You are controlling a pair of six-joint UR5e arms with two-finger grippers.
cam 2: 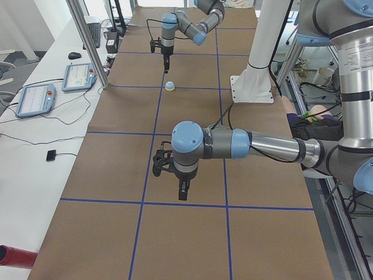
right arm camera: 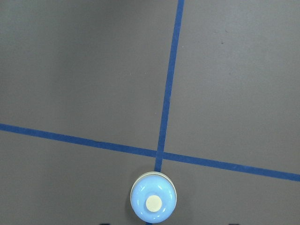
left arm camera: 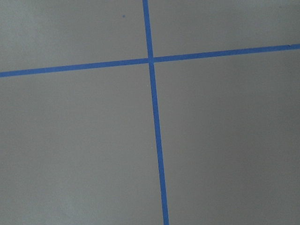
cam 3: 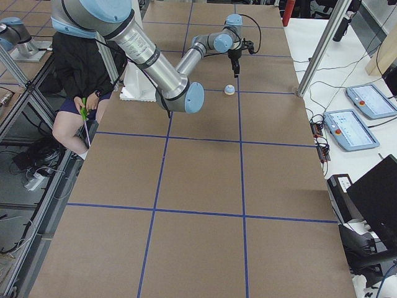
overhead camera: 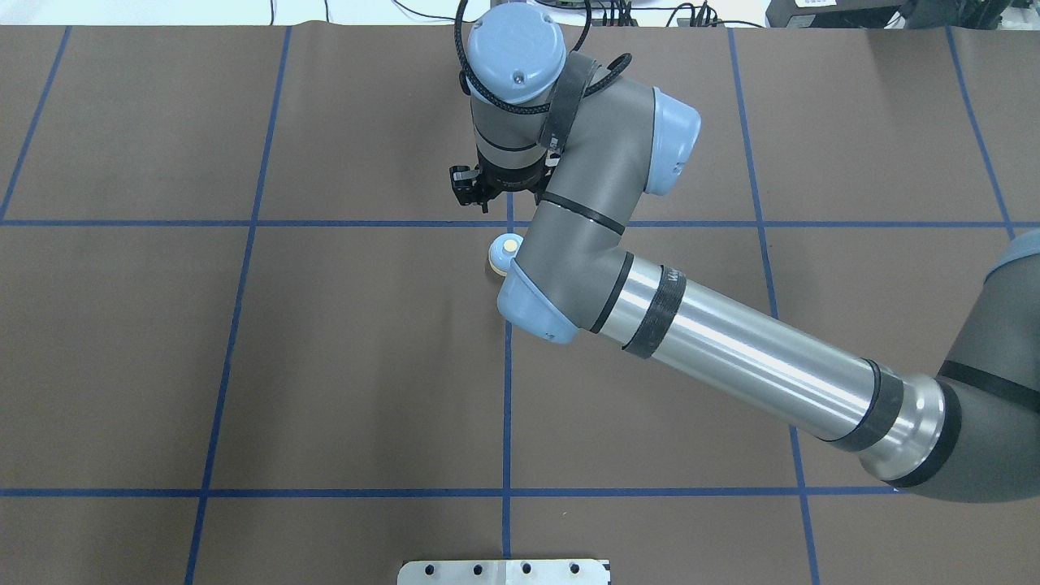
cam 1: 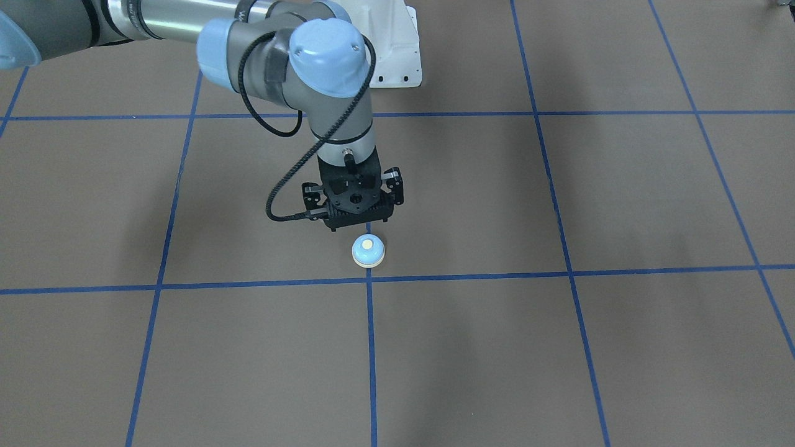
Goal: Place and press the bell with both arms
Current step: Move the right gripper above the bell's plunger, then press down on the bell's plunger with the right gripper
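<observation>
Glossy plastic bell (right arm camera: 153,201) — matt brown table cover (cam 1: 497,347), shiny metal arm tube (overhead camera: 731,341).

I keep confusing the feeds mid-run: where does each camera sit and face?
Front-facing: across the table, facing the robot; right arm, right gripper near the bell.
Overhead: behind the robot, looking down; right arm partly covers bell.
Exterior left: table's left end; left arm and left gripper near, right arm far.
Exterior right: opposite end; right arm reaches toward bell.
Left wrist: down at tape cross; no body.
Right wrist: looks down; bell at bottom edge.
Shared: front-facing and overhead both show bell by a tape cross.
</observation>
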